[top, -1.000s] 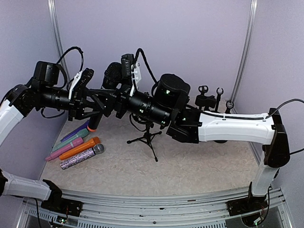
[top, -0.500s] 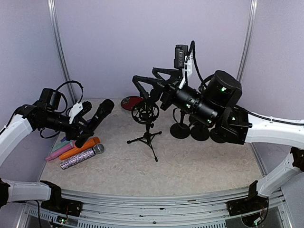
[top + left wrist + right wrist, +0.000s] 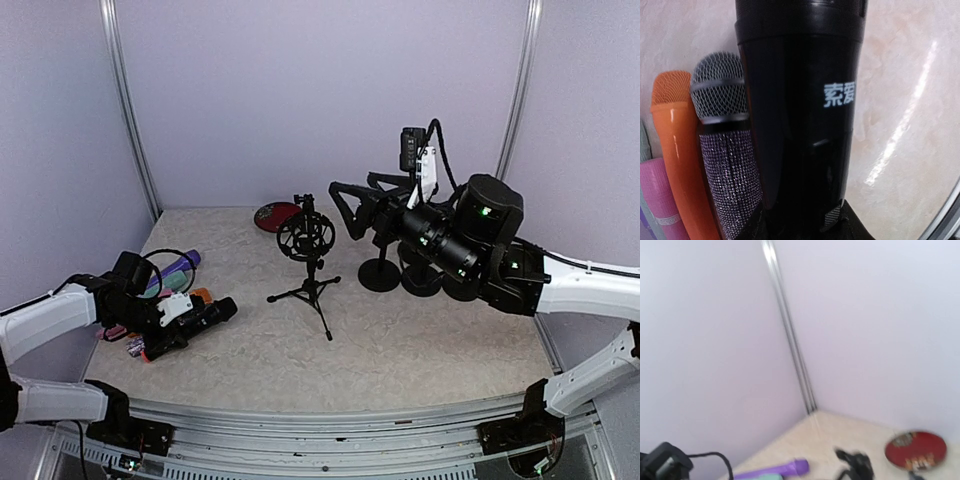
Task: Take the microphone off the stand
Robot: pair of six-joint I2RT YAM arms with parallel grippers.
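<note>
The black microphone [image 3: 205,317] is off the stand and in my left gripper [image 3: 178,325], which is shut on its body low at the table's left side. In the left wrist view the microphone [image 3: 800,115] fills the middle, white characters on its barrel, with my gripper [image 3: 800,222] clamped round its lower part. The stand [image 3: 306,238], a black tripod with an empty ring mount, stands mid-table. My right gripper [image 3: 352,198] hangs open in the air just right of the stand's top, holding nothing. Its fingers do not show in the right wrist view.
Beside the held microphone lie a glitter microphone [image 3: 725,165], an orange one [image 3: 675,160] and a pink one [image 3: 660,200]. A purple microphone [image 3: 775,469] lies near the left wall. A red disc [image 3: 276,214] sits at the back. Round black bases [image 3: 380,276] stand behind the right arm.
My left arm has swung down with the black microphone from mid-air to table level beside the pile. My right arm has pulled back to the right, away from the stand.
</note>
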